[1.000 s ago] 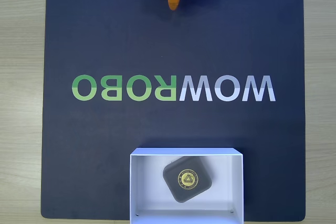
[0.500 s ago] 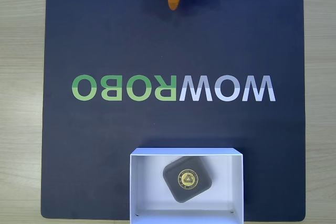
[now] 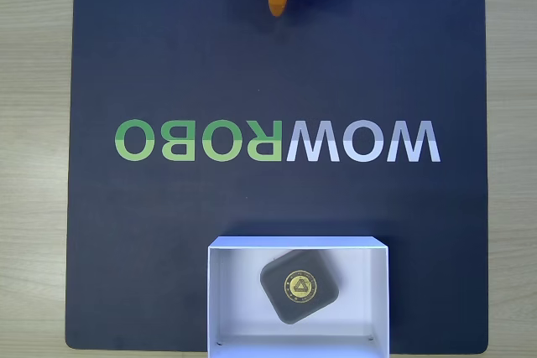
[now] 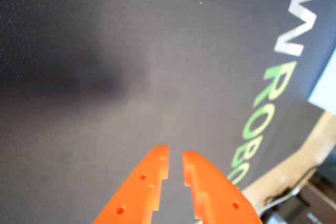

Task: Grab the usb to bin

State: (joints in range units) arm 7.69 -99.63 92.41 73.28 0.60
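The dark mat (image 3: 168, 56) covers most of the wooden table (image 3: 33, 123) in the fixed view and carries the mirrored WOWROBO lettering (image 3: 277, 141) across its middle. The bin (image 3: 226, 291) sits at the near edge of the mat, slightly right of centre, with its open top facing up. The usb (image 3: 299, 286) lies flat on the bin floor, turned at an angle, yellow emblem up, clear of all four walls.

My gripper (image 4: 175, 162) is at the far edge of the mat, well apart from the bin. In the wrist view my two orange fingers (image 4: 147, 182) stand almost together with only a narrow slit between them, and nothing is held. Bare mat lies below them.

Status: the usb rests inside the bin and I am not touching it. I judge the placement complete. Nothing appears left to move; at most, the arm goes to its rest pose.
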